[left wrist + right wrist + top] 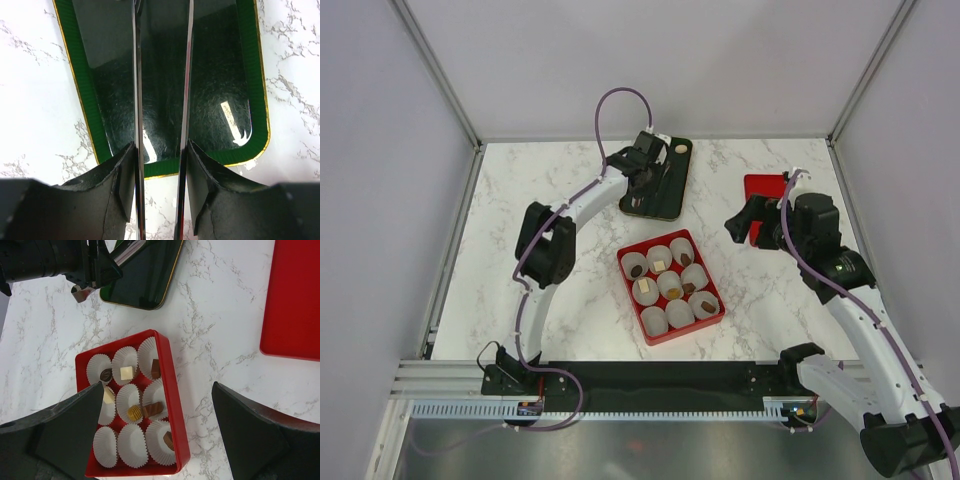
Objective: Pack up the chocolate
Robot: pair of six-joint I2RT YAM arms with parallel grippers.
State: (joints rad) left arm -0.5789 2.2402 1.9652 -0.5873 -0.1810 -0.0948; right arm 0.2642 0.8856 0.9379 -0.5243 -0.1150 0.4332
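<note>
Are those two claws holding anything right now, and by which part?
Metal tongs. The left gripper holds them over the dark green tray, the right gripper wide open above the table.

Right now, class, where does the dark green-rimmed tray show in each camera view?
Top external: the dark tray lies at upper centre.
Left wrist: it fills the upper picture, behind the left fingers.
Right wrist: top edge, left of centre.
Shared landmark: the white marble table.
</note>
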